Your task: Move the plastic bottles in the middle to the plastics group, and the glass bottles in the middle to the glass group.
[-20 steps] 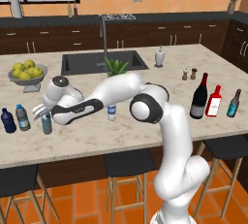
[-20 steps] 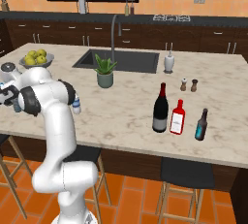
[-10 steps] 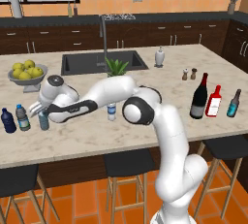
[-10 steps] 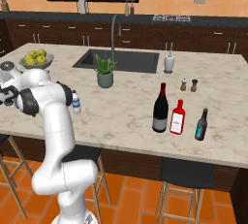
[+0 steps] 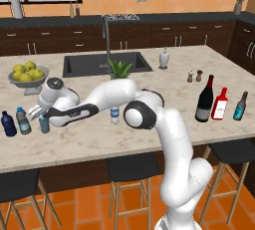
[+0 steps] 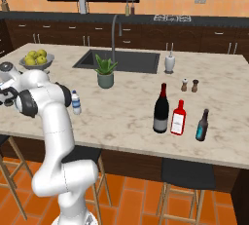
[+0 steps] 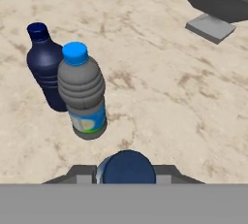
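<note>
Gripper (image 5: 41,115) clenched, seemingly on teal-blue bottle (image 5: 44,123), upright on counter (image 5: 149,134) just beside greyish clear bottle (image 7: 83,92) and navy bottle (image 7: 44,65). Whitish bottle (image 5: 115,114) mid-counter; wine bottle (image 5: 204,99) beside red bottle (image 5: 219,104).

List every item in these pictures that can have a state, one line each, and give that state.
Gripper: shut on teal bottle.
Teal bottle: upright, capped, beside the plastics pair.
Navy bottle: upright, capped.
Grey bottle: upright, capped.
Clear bottle: upright mid-counter.
Wine bottle: upright beside red bottle.
Tap: no water visible.
</note>
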You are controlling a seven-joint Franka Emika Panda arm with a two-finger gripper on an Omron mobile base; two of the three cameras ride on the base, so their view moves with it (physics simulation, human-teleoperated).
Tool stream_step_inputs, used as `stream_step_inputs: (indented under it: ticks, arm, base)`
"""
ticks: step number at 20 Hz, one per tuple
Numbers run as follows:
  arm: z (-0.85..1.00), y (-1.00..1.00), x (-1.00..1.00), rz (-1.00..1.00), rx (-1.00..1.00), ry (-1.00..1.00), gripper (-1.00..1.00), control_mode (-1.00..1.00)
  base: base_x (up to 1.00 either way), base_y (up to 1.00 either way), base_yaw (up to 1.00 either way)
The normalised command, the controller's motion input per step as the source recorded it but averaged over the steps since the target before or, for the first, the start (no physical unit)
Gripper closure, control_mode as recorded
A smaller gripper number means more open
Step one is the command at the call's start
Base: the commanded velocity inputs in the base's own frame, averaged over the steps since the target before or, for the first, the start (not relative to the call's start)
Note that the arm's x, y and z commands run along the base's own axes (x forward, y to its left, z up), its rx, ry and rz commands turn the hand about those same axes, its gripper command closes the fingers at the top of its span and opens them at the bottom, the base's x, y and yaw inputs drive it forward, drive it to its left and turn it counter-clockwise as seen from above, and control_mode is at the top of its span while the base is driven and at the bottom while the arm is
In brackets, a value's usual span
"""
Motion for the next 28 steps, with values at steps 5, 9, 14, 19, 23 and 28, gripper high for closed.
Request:
stream_step_inputs:
  ticks: [5, 9, 14, 19, 23, 28]
  arm:
    - [-0.47, 0.0, 0.0, 0.0, 0.0, 0.0, 1.0, -1.0]
    - [-0.15, 0.0, 0.04, 0.0, 0.0, -0.04, 1.0, -1.0]
    - [0.02, 0.0, 0.36, 0.0, 0.0, -0.03, 1.0, -1.0]
    - [-0.07, 0.0, 0.11, 0.0, 0.0, 0.0, 1.0, -1.0]
    - [-0.05, 0.0, 0.03, 0.0, 0.0, 0.0, 1.0, -1.0]
    - [0.0, 0.0, 0.0, 0.0, 0.0, 0.0, -1.0, -1.0]
  base:
    - [0.0, 0.0, 0.0]
    - [0.0, 0.0, 0.0]
    - [0.0, 0.0, 0.0]
    - [0.0, 0.0, 0.0]
    - [0.0, 0.0, 0.0]
    - [0.0, 0.0, 0.0]
